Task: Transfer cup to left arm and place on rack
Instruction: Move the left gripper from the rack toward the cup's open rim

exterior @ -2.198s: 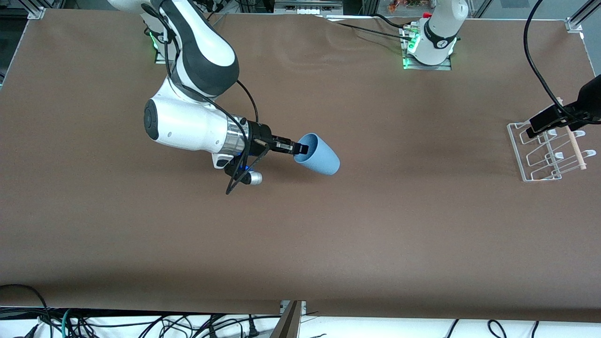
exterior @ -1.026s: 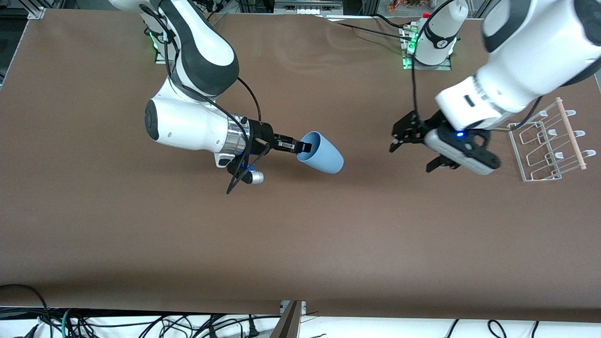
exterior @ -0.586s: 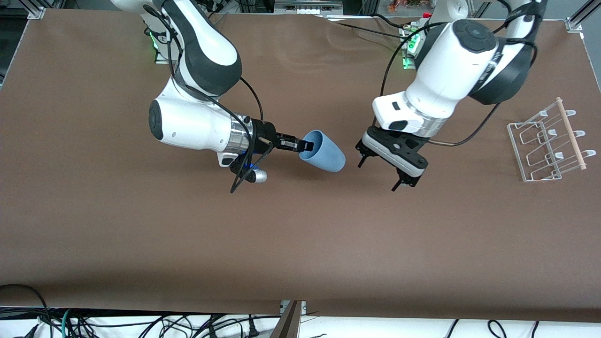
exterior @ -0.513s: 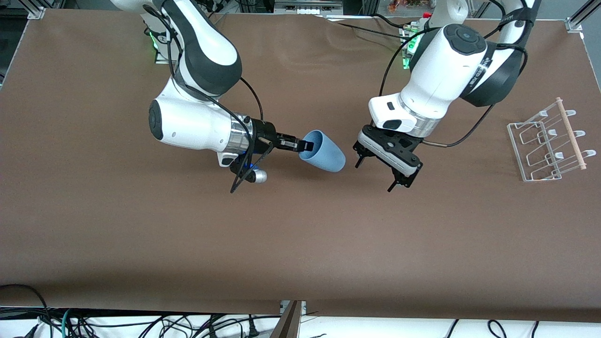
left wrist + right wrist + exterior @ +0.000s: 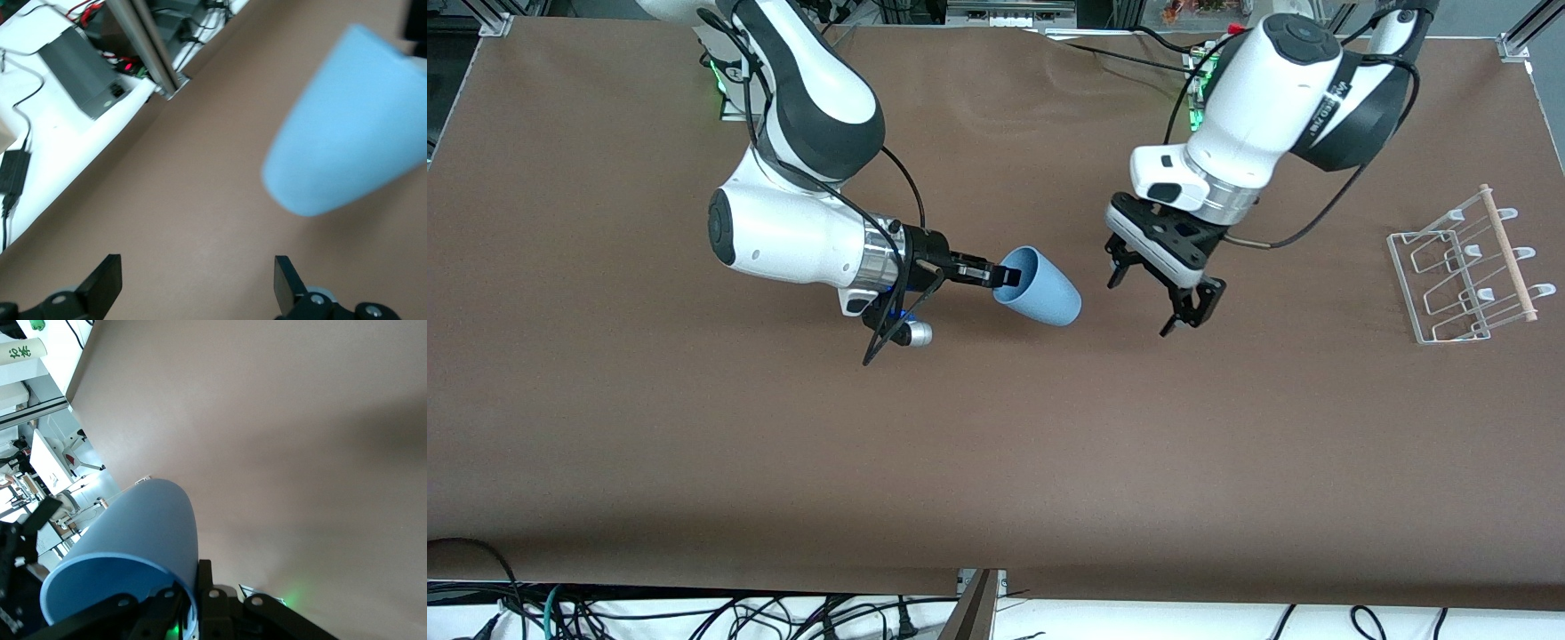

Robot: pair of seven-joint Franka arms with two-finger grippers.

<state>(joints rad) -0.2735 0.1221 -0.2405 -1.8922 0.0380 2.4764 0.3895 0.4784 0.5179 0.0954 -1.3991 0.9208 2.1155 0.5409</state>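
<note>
**Cup in right pincer, left pincer spread just beside it**

Surface [image 5: 996,462]: brown, carries everything; both pincers are up over its middle.

Right arm [image 5: 783,227]: reaches in from its base toward the centre, forearm lying about level. Right pincer [image 5: 996,276] is pressed together, pinching the cup's rim, one finger inside the mouth and one outside.

Left arm [image 5: 1263,98]: comes down from its base, wrist angled toward the cup. Left pincer [image 5: 1152,298] is spread wide, nothing between the fingers [image 5: 100,287]. It sits just beside the cup's base and is not touching it.

Rack [image 5: 1463,276]: on the surface at the left arm's end, well apart from the left pincer. Open white wire frame, looped pegs, one wooden dowel [image 5: 1507,253] across it.

Cup [image 5: 1040,289]: light blue, held in the air, tilted on its side. Mouth faces the right pincer; rounded base points at the left pincer. In the left wrist view the cup [image 5: 353,133] is off to the upper right, not straight ahead of the open fingers.
</note>
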